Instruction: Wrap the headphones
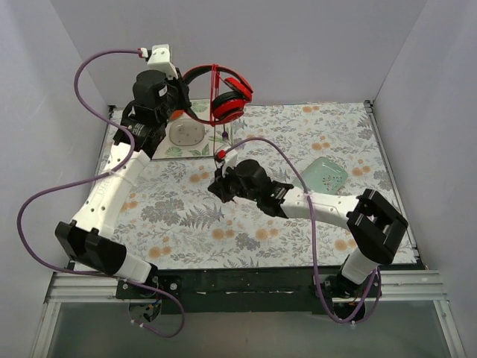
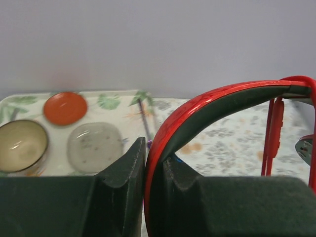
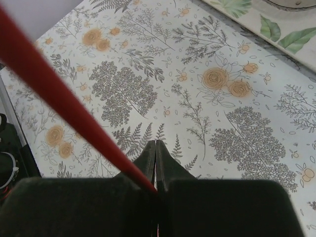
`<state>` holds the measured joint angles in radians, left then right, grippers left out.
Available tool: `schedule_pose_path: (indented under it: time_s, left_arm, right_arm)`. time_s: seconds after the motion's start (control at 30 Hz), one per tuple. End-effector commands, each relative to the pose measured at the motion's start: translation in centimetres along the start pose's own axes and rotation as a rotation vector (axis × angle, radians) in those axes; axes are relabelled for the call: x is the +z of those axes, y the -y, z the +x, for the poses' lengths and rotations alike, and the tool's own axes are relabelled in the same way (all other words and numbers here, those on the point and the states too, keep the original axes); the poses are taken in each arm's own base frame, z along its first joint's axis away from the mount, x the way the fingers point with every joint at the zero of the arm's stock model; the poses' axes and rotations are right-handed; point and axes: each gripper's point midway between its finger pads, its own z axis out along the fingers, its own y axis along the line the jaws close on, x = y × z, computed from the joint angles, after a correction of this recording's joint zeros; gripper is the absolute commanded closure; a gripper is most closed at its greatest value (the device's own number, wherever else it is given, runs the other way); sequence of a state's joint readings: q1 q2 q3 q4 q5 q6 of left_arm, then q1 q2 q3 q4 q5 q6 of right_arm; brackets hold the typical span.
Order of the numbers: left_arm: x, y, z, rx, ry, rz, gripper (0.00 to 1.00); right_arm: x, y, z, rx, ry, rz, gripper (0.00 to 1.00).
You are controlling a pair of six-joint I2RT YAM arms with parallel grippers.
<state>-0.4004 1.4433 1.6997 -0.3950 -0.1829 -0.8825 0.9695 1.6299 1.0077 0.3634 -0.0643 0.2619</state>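
Note:
The red headphones point(image 1: 227, 98) with black headband and pads hang in the air at the back of the table. My left gripper point(image 1: 182, 95) is shut on the headband point(image 2: 207, 101), seen arching right in the left wrist view. The thin red cable point(image 1: 217, 112) is looped over the headband and drops down to my right gripper point(image 1: 221, 177), which is shut on the cable point(image 3: 54, 89) above the flowered cloth.
A leaf-print tray point(image 1: 173, 151) under the headphones holds a red-orange bowl point(image 2: 65, 107), a cream bowl point(image 2: 20, 147) and a grey dish point(image 2: 95, 145). A pale green lid point(image 1: 325, 174) lies right of centre. Grey walls close three sides.

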Motion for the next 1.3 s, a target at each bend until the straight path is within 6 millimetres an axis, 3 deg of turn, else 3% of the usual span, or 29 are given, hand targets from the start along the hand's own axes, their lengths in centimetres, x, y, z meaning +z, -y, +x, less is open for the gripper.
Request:
schedule_pose_path:
  time_s: [0.0, 0.07, 0.1, 0.13, 0.3, 0.33, 0.4, 0.43, 0.53, 0.57, 0.63, 0.67, 0.8, 0.83, 0.9, 0.93, 1.03, 1.17, 1.27]
  left_arm:
    - [2.0, -4.4, -2.7, 0.019, 0.189, -0.148, 1.00]
    - [2.6, -5.5, -2.4, 0.102, 0.221, -0.194, 1.00]
    - [3.2, -6.5, -0.3, 0.137, 0.190, -0.223, 1.00]
    - [3.3, -7.0, -1.0, 0.210, 0.234, -0.243, 1.00]
    - [3.5, -9.3, 3.4, 0.479, 0.210, -0.291, 1.00]
    - [3.4, -9.8, 5.1, 0.516, 0.199, -0.293, 1.00]
    - [3.2, -10.0, 6.5, 0.613, 0.180, -0.291, 1.00]
    - [2.9, -10.2, 7.7, 0.643, 0.165, -0.282, 1.00]
    - [2.1, -8.9, 9.2, 0.730, 0.156, -0.216, 1.00]
    - [2.0, -8.3, 11.1, 0.755, 0.125, -0.184, 1.00]
    - [1.6, -7.5, 12.6, 0.797, 0.087, -0.140, 1.00]
    - [1.2, -6.4, 13.1, 0.806, 0.084, -0.099, 1.00]
    - [0.0, -5.3, 17.1, 0.847, 0.006, -0.008, 1.00]
    - [-0.3, -5.2, 18.2, 0.841, -0.022, 0.013, 1.00]
    - [-0.8, -4.6, 19.5, 0.810, -0.054, 0.069, 1.00]
    - [-1.3, -4.6, 21.1, 0.775, -0.101, 0.092, 1.00]
    - [-2.6, -3.7, 23.7, 0.755, -0.162, 0.173, 1.00]
    - [-4.1, -2.1, 25.8, 0.807, -0.192, 0.274, 1.00]
    - [-4.3, -2.1, 26.9, 0.841, -0.224, 0.284, 1.00]
  right_arm:
    - [-0.1, -1.2, 0.7, -0.081, -0.069, 0.123, 0.99]
    - [-0.4, -1.7, 2.5, -0.128, -0.161, 0.167, 0.99]
    - [-0.4, -2.2, 1.6, -0.143, -0.161, 0.174, 0.99]
    - [-1.1, -2.4, 3.3, -0.170, -0.243, 0.187, 0.99]
    - [-4.0, -2.3, 3.1, -0.217, -0.334, 0.231, 0.99]
    - [-4.7, -2.5, 1.6, -0.220, -0.308, 0.238, 0.99]
    - [-6.1, -2.2, 0.9, -0.252, -0.325, 0.257, 0.99]
    - [-6.6, -2.6, -1.1, -0.256, -0.288, 0.259, 0.99]
    - [-8.0, -1.5, -2.7, -0.321, -0.310, 0.320, 0.99]
    - [-8.2, -1.2, -4.6, -0.332, -0.283, 0.347, 0.99]
    - [-8.8, 0.3, -5.3, -0.356, -0.311, 0.388, 0.99]
    - [-8.9, 0.3, -6.6, -0.352, -0.289, 0.387, 0.99]
    - [-9.3, 2.8, -9.3, -0.337, -0.244, 0.391, 0.99]
    - [-9.8, 4.6, -10.5, -0.315, -0.215, 0.423, 0.99]
    - [-10.0, 6.0, -10.9, -0.302, -0.199, 0.430, 0.99]
    - [-10.5, 7.6, -12.4, -0.293, -0.147, 0.456, 0.99]
    - [-11.6, 10.5, -13.0, -0.277, -0.094, 0.504, 0.99]
    - [-13.2, 13.1, -15.8, -0.411, 0.015, 0.656, 0.99]
    - [-14.1, 14.1, -17.4, -0.475, 0.046, 0.741, 0.99]
